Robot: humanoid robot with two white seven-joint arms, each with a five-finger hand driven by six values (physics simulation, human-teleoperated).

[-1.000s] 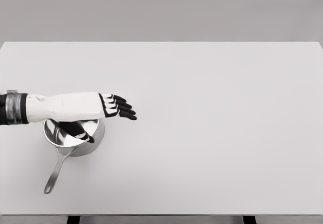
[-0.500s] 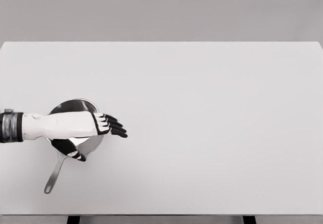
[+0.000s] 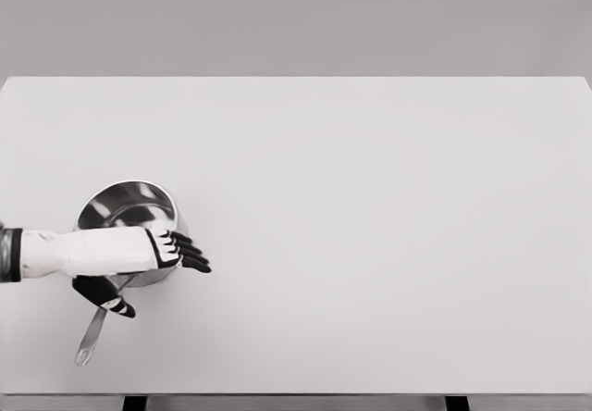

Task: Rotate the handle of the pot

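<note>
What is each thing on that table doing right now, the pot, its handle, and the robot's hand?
pot: upright on the table, empty.
pot handle: points toward the table's near edge.
left hand: fingers extended, holding nothing, over the pot's near rim.

Steel pot (image 3: 129, 209), round, shiny, open-topped and upright, at the left side of the white table. Inside mirror-bright, nothing visible in it. Near rim partly hidden behind an arm lying across it. One long, thin metal handle (image 3: 91, 339) runs from the near side of the pot down and slightly left, toward the table's front edge, ending in a small loop.
</note>
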